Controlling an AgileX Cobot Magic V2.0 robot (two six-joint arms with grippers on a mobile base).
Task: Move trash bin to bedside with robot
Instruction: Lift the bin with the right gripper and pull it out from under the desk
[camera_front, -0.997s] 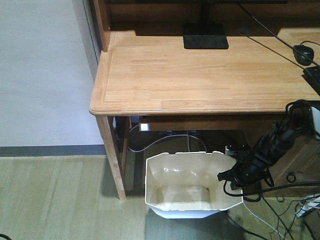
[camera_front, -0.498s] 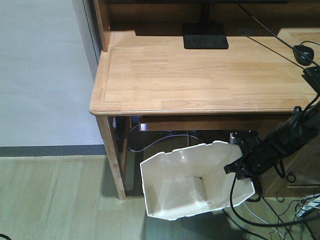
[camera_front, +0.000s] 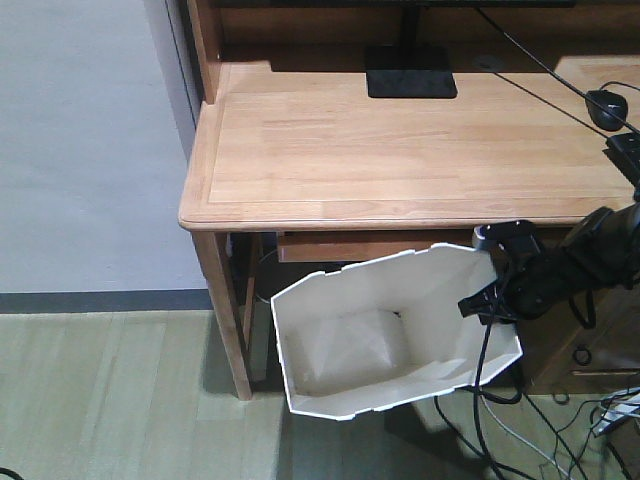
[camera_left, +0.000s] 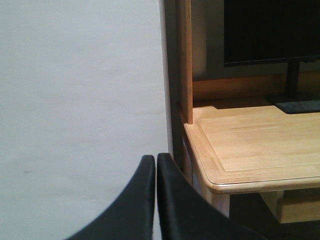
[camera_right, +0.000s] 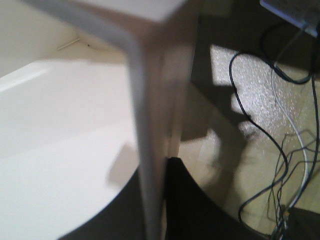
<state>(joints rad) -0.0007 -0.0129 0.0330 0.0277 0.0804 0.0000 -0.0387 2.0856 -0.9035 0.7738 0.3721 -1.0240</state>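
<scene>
Two end effectors, left (camera_left: 155, 167) closed empty in wrist view, right (camera_front: 480, 303) clamping trash bin (camera_front: 350, 352)

In the right wrist view the trash bin (camera_right: 150, 125) is a blurred wall from 12 to 6 o'clock, its rim cut off at the top. In the front view the monitor (camera_front: 411, 72) is cropped at 12 o'clock above its stand, and the right arm (camera_front: 590, 260) is cut off at 3 o'clock.
</scene>
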